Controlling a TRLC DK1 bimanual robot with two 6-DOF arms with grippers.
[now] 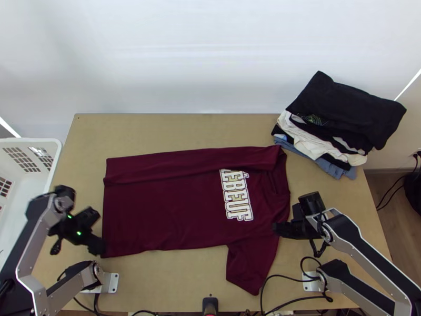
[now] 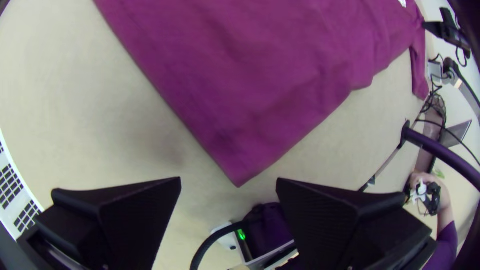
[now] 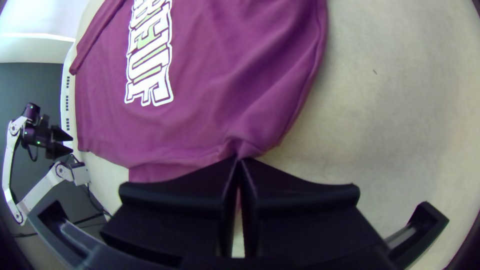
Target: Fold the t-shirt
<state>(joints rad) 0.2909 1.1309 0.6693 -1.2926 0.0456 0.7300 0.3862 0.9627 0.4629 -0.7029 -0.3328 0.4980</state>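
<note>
The maroon cotton-like t-shirt with white lettering (image 1: pixel 168 210) is spread on the light wooden table (image 1: pixel 173 131), its far side folded inward. Near its hem corner, the left black two-fingered gripper (image 1: pixel 96 231) is held wide, gripping nothing. By the right black gripper (image 1: pixel 277 229), closed tightly, the shoulder edge is pinched beside the near sleeve.
</note>
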